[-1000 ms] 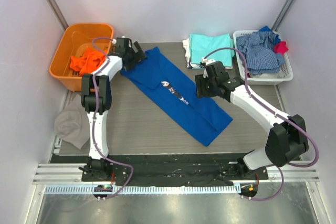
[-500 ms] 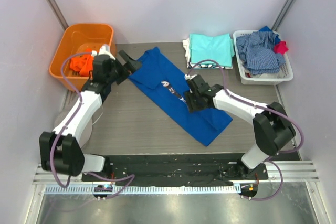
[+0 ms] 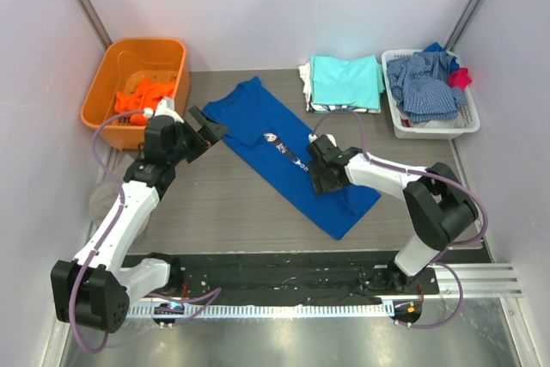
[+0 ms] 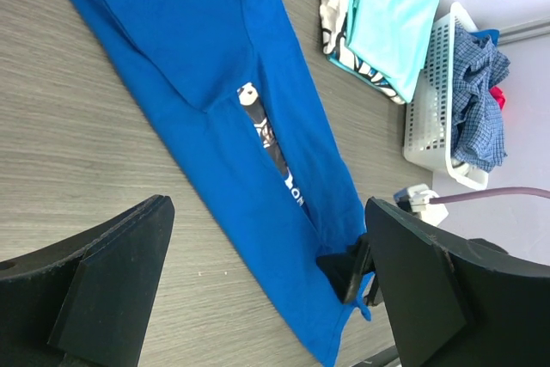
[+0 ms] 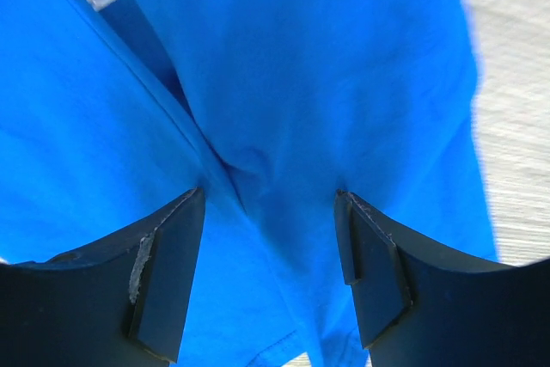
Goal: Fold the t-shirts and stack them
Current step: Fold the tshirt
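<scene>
A royal blue t-shirt (image 3: 284, 150), folded lengthwise, lies diagonally across the table, its white-and-dark print (image 3: 284, 149) facing up. My right gripper (image 3: 320, 174) points down onto the shirt's lower half. In the right wrist view its jaws (image 5: 268, 204) stand open astride a soft crease in the blue cloth (image 5: 301, 58), clamping nothing. My left gripper (image 3: 206, 129) hovers wide open just off the shirt's left edge, near the collar end. In the left wrist view the left gripper (image 4: 266, 229) frames the blue shirt (image 4: 215, 66) below. A folded stack with an aqua t-shirt (image 3: 345, 81) on top sits at the back.
An orange bin (image 3: 103, 83) at the back left holds an orange t-shirt (image 3: 142, 96). A white basket (image 3: 434, 129) at the back right holds a blue-and-white checked garment (image 3: 423, 82) and a red cloth (image 3: 461, 77). A grey cloth (image 3: 110, 204) lies at the table's left edge.
The left arm pulled back from the shirt's collar toward the near left, gripper still open. The right gripper came down onto the shirt and its jaws widened.
</scene>
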You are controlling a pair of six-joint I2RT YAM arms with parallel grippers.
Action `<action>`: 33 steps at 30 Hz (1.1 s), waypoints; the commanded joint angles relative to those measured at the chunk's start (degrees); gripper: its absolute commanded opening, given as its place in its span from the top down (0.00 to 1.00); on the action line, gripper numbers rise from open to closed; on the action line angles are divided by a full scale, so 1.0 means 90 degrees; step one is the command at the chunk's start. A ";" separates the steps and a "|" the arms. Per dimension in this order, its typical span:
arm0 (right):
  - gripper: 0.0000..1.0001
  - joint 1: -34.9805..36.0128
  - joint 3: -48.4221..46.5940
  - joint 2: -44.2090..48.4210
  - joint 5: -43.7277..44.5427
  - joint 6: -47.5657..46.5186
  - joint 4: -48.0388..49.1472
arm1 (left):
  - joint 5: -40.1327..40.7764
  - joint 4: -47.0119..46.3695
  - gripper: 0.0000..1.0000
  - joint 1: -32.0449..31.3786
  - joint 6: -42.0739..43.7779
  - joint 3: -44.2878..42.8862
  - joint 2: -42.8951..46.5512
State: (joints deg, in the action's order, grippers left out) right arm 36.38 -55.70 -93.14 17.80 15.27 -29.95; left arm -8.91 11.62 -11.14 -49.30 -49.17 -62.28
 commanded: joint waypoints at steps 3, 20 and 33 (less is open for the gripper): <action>0.31 0.0410 0.0290 -0.0178 -0.0522 0.0637 0.0047 | 0.0140 0.0164 0.00 -0.0003 -0.0050 0.0189 0.0406; 0.31 0.3106 -0.1613 -0.1927 -0.0641 0.2708 -0.0129 | 0.0501 0.0916 0.00 0.0007 0.0185 0.0287 0.1031; 0.24 0.1994 -0.2549 -0.0480 0.0210 0.1392 -0.0217 | 0.1075 0.1520 0.00 0.0036 0.0282 0.0161 0.1421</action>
State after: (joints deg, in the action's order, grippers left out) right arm 60.05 -72.60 -97.43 18.20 34.26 -33.61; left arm -3.81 22.22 -11.14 -47.79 -46.59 -53.43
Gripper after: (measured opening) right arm 0.752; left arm 0.996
